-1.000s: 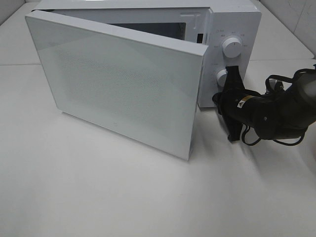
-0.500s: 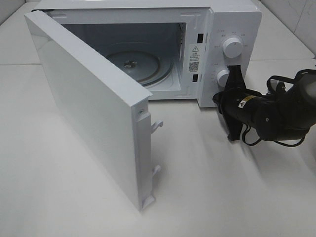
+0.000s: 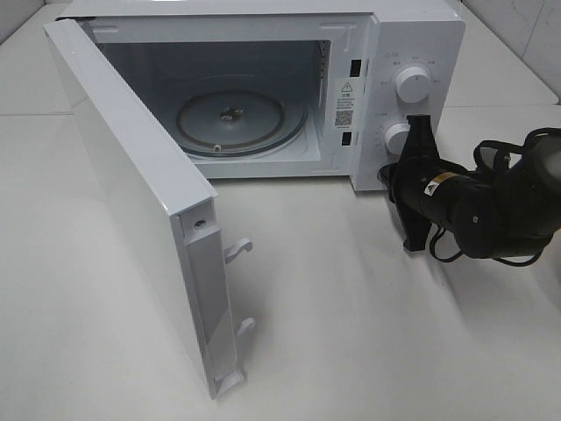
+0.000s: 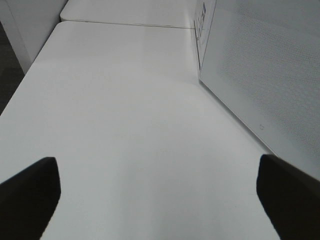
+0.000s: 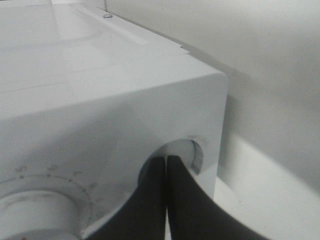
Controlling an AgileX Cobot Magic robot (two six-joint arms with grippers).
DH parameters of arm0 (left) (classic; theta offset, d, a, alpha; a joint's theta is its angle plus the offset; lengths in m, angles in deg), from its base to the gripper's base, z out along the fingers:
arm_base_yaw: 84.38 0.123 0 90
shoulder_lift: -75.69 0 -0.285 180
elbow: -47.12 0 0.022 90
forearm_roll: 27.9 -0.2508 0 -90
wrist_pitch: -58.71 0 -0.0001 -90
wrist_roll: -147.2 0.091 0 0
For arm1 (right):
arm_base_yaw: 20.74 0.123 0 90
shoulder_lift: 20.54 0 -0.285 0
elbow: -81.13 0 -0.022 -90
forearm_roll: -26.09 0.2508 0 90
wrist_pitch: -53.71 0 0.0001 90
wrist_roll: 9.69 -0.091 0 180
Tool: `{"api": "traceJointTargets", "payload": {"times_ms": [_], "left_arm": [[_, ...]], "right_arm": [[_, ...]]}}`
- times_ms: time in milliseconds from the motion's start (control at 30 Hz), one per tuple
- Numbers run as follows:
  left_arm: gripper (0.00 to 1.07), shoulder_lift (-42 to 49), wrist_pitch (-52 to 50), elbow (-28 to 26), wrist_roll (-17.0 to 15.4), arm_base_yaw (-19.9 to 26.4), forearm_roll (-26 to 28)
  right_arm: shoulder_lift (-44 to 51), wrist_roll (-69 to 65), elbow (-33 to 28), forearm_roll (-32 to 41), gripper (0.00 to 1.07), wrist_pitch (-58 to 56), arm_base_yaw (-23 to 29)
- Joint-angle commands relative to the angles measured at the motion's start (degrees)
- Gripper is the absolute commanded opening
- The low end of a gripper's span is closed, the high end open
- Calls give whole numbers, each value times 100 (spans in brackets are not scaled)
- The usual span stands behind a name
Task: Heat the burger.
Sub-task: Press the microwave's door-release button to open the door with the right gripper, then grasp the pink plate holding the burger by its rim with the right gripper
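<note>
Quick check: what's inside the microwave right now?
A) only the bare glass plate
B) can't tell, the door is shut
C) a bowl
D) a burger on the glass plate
A: the door is wide open, and the glass plate inside the microwave is bare.

A plain white worktop (image 3: pixel 394 333) fills most of the scene, smooth and matte. A thin seam (image 3: pixel 35 114) crosses it toward the back, where one panel meets the next. Beyond the far right corner stands a pale tiled wall (image 3: pixel 530 31) with faint grout lines. In the left wrist view, dark floor (image 4: pixel 6 75) shows past the worktop's edge.
</note>
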Motion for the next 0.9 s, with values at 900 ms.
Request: {"api": "traceJointTargets", "payload": {"times_ms": [900], "left_arm": [[102,97,-46,11,-11,17,34]], "right_arm": [[710,332,-842,246,0,281,172]]}}
